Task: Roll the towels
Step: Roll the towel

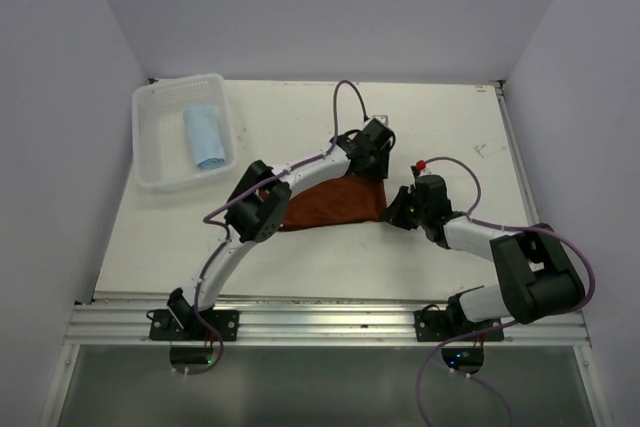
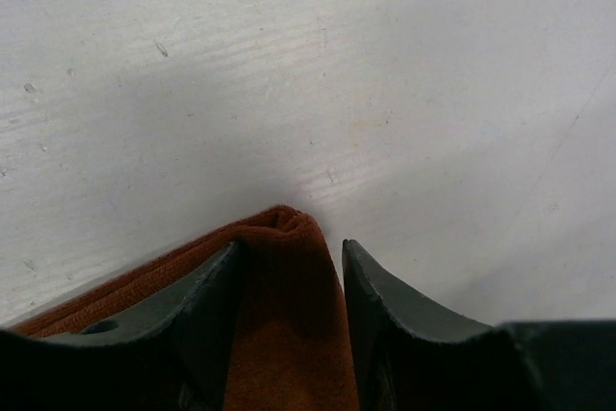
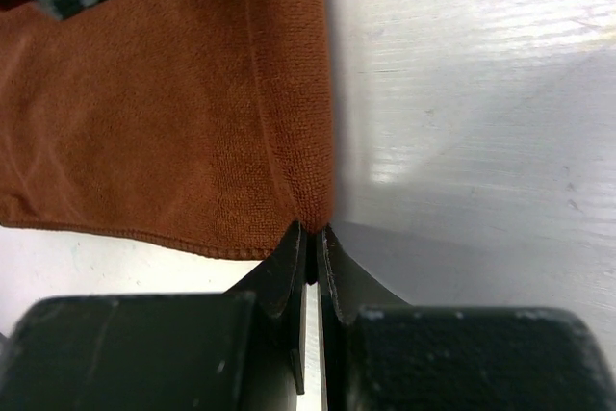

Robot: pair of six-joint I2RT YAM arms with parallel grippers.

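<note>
While the rust towel (image 1: pixel 335 205) lies spread flat at the middle of the white surface (image 1: pixel 290 112), both tools meet it along its right-hand edge. The right tool (image 3: pixel 313 231) is pinched together on the near right corner, its jaws closed with the cloth's hem caught at their tips. The left tool (image 2: pixel 289 252) sits low over the far right corner with its jaws apart, the corner (slightly bunched at its point) lying between them. The light-blue towel (image 1: pixel 205 137), rolled into a cylinder, lies inside the white mesh basket (image 1: pixel 147 142) at the far left of the surface, well apart from both tools.
</note>
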